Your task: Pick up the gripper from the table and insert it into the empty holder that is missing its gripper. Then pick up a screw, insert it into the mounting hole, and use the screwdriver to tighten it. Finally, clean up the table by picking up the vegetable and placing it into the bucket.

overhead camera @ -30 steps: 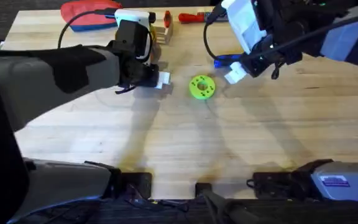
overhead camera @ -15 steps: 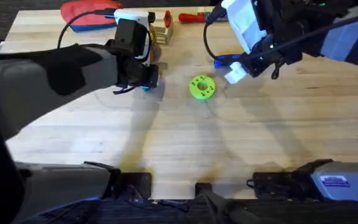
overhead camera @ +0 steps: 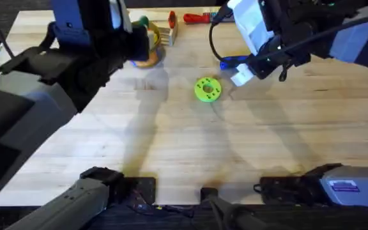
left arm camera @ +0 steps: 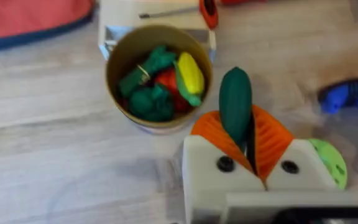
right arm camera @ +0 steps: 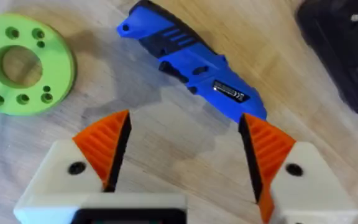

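A: Dark-green vegetable (left arm camera: 235, 104) is pinched between the left pincer's (left arm camera: 252, 142) orange pads, just beside the bucket (left arm camera: 118, 93), which sits at the worktop's (overhead camera: 190, 147) far edge with toy veggies inside.

B: And the right pincer (right arm camera: 184, 152)?

A: Spread wide, holding nothing, over the blue utility knife (right arm camera: 191, 65). There's a label on it, but the writing is too small to read. Lime-green ring (right arm camera: 23, 64) is nearby.

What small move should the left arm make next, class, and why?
Probably carry the vegetable sideways until it is over the bucket, then let go. The left gripper grips it between orange pads, beside the bucket's rim and not yet above the opening.
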Controlling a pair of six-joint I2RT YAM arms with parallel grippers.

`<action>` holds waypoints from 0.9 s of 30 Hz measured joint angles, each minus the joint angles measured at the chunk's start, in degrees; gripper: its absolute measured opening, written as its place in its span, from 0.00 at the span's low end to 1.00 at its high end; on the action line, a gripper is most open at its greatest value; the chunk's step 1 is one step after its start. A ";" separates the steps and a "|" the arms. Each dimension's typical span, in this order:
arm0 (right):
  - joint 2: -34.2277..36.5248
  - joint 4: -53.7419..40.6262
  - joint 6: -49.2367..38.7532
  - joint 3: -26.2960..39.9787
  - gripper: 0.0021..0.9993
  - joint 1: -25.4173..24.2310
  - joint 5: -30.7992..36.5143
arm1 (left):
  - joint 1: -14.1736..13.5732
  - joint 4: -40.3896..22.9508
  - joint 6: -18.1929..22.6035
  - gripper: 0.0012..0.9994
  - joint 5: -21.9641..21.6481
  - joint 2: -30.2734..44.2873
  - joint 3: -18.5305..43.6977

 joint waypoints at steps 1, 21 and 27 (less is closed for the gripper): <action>-0.01 0.02 0.00 0.00 0.99 0.00 0.00 | 0.68 2.29 -0.04 0.03 -0.69 0.47 0.00; -0.01 0.42 0.29 0.01 0.99 0.00 -4.45 | 5.04 24.69 -1.97 0.73 -4.02 21.11 0.37; -0.03 -5.38 3.72 4.90 0.99 0.00 -5.48 | 5.04 24.29 -1.99 0.99 -4.02 20.28 0.37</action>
